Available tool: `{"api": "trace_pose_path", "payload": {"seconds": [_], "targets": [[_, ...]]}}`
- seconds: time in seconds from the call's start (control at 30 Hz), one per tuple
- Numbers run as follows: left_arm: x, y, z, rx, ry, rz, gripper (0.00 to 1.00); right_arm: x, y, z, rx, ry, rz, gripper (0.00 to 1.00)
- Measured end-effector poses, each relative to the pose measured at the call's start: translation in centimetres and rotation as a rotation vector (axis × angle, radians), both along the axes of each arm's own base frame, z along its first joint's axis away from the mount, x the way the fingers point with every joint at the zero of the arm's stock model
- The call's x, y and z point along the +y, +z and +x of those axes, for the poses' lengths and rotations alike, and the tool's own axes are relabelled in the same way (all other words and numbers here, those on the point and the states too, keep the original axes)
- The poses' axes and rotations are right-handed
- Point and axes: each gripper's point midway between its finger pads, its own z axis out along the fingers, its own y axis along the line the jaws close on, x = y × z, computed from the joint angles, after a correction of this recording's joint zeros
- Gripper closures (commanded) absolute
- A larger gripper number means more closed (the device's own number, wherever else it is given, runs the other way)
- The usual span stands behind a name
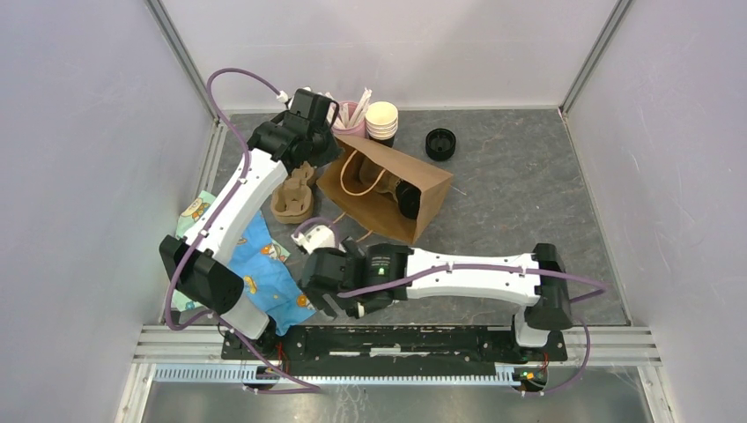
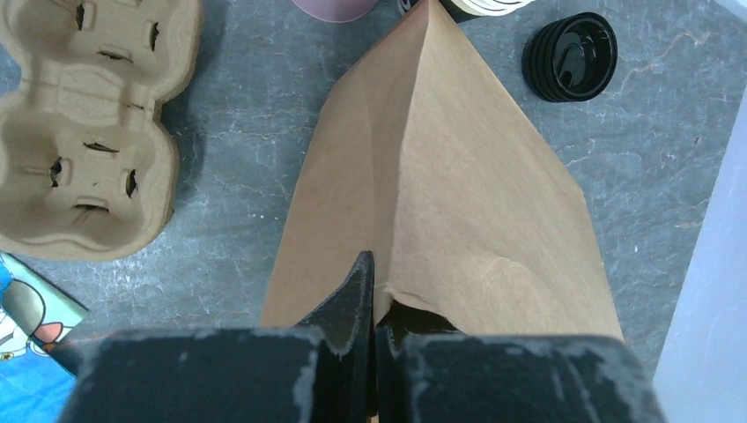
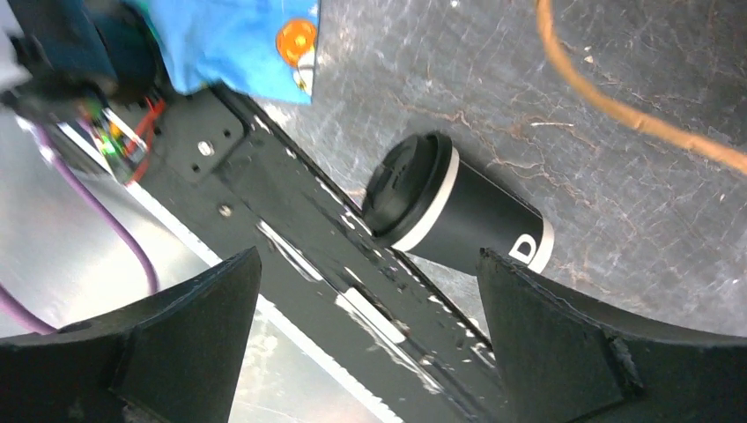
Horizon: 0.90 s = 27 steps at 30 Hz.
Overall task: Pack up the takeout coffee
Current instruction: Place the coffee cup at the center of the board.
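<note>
The coffee cup (image 3: 458, 220) lies on its side ahead of the open right gripper (image 3: 368, 260), lengthwise across its gap; the left gripper (image 2: 374, 295) pinches the bag (image 2: 458, 194).

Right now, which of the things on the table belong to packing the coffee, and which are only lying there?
For the job:
takeout coffee, on its side
brown bag
left gripper, shut on the bag's edge
right gripper, open near the coffee

Lying about:
cardboard cup carrier
stack of black lids
stack of lidless cups
pink pot of sticks
blue cloth
</note>
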Motion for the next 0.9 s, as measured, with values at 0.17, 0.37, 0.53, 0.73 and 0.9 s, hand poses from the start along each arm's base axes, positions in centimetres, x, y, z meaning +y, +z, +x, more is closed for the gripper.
{"api": "trace_pose_path", "payload": {"seconds": [0.17,0.37,0.53,0.73,0.9], "targets": [[0.3,-0.4,-0.3,0.029,0.021,-0.012,0.98,2.0,0.4,-0.9,0.010,-0.146,0.021,0.08],[0.2,-0.4,-0.5,0.036,0.013,-0.019,0.98,0.7,-5.6,-2.5,-0.009,-0.231,-0.168,0.15],[0.1,-0.4,-0.5,0.038,0.009,-0.023,0.98,-0.5,-7.0,-2.0,-0.065,-0.277,-0.242,0.21],[0.2,0.0,-0.7,0.029,0.008,-0.025,0.98,-1.0,-7.2,-1.0,-0.110,-0.320,-0.258,0.30],[0.2,0.4,-0.8,0.020,0.008,-0.029,0.98,-1.2,-7.6,-0.2,-0.126,-0.340,-0.278,0.37]]}}
